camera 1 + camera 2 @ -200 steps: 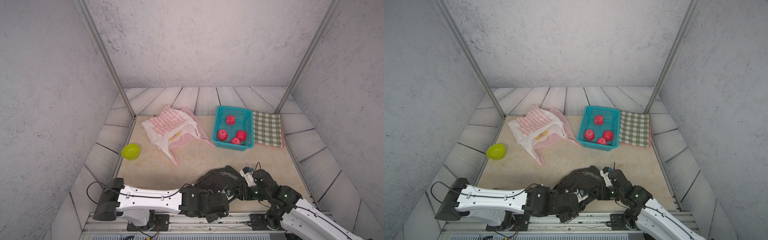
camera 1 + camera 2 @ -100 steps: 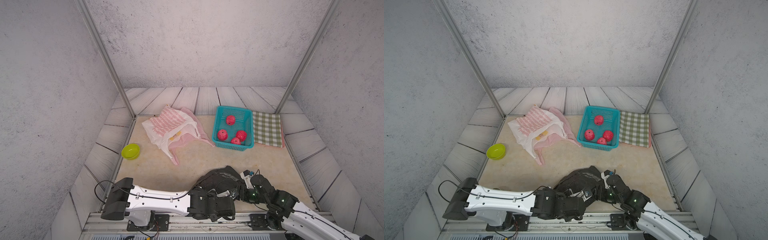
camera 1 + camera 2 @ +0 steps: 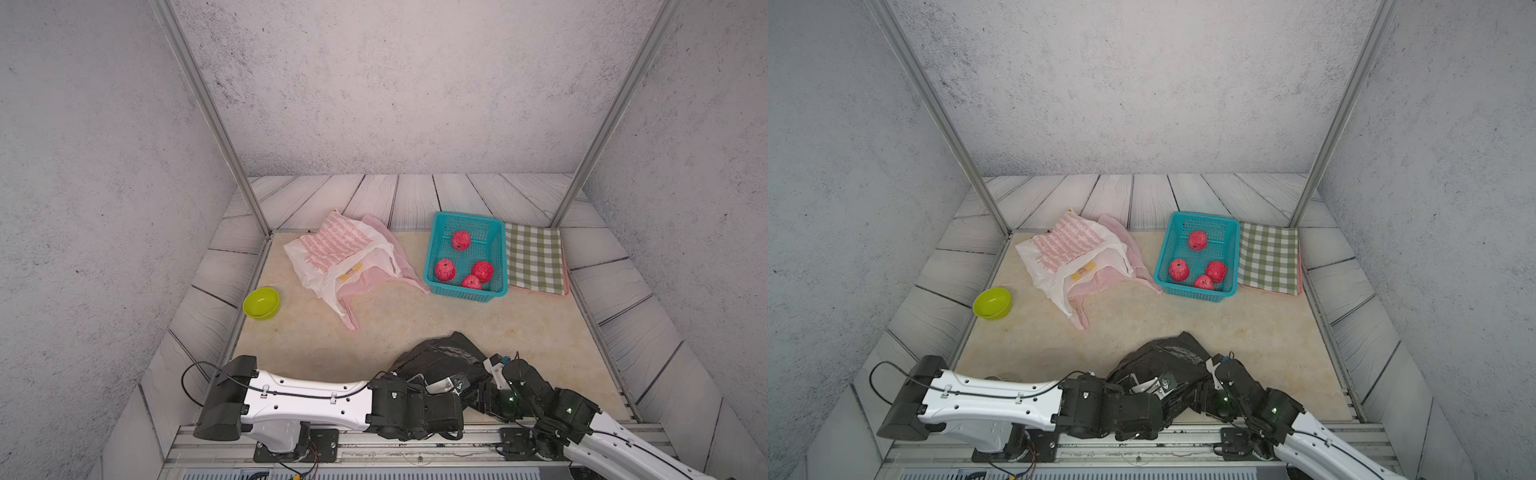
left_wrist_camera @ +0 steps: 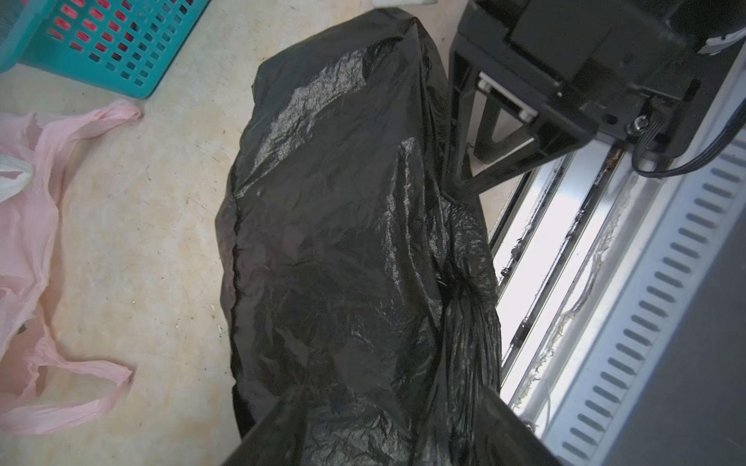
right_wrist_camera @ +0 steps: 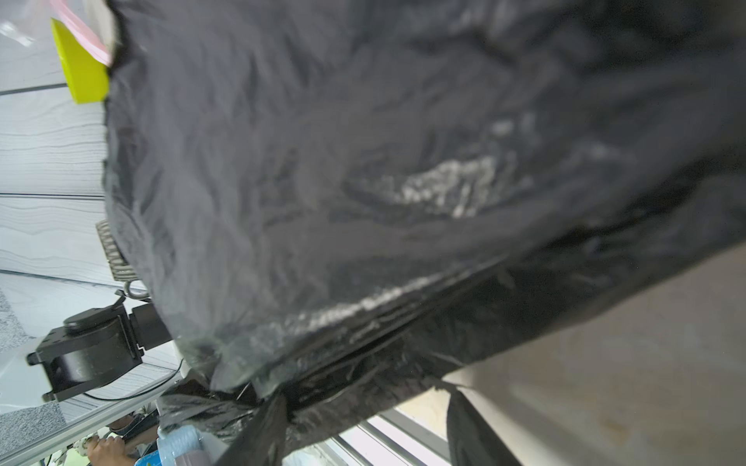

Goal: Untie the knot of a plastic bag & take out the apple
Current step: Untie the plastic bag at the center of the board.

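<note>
Black bag (image 4: 343,242) mid-frame; teal basket (image 4: 101,44), pink bag (image 4: 24,226) beside.

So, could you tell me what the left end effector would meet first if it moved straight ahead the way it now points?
The black plastic bag: it fills the wrist view ahead of the left end effector, seemingly already between its jaws, though depth is unclear.

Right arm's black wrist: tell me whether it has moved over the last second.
Yes. The right arm's black wrist has drawn back toward the near metal rail, away from the teal plastic basket.
</note>
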### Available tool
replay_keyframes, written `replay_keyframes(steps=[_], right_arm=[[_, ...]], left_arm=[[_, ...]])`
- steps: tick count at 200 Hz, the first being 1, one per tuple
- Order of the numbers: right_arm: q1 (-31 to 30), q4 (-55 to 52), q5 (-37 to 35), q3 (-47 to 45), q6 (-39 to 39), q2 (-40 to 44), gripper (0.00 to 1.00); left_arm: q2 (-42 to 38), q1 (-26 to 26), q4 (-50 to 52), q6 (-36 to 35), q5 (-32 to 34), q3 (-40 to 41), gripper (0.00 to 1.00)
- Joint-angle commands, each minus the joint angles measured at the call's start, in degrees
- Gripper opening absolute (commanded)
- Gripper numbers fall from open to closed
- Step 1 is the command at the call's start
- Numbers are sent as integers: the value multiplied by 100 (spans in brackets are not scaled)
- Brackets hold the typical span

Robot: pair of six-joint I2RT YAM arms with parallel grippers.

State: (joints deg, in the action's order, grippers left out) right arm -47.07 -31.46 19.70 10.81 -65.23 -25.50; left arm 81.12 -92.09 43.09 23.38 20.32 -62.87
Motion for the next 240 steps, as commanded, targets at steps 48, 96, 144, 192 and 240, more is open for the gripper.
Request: replay_keyframes(steps=[48, 96, 144, 192, 240], right_arm=[[-113, 1274, -232, 142, -239, -857, 38], [-118, 1083, -373, 688, -168, -645, 0], [-118, 1778, -62, 556, -863, -570, 0], [-120, 2248, -37, 1013, -1098, -950, 0], [-114, 3048, 279, 1292, -1513, -1434, 0]], left_arm=[[112, -19, -90, -2, -210, 143, 67], [250, -27, 243, 19, 12, 47, 65], [402, -427, 14, -255, 131, -294, 70], [489, -1148, 537, 27, 1532, -914, 73], [1250, -1214, 2899, 2296, 3269, -1461, 74]])
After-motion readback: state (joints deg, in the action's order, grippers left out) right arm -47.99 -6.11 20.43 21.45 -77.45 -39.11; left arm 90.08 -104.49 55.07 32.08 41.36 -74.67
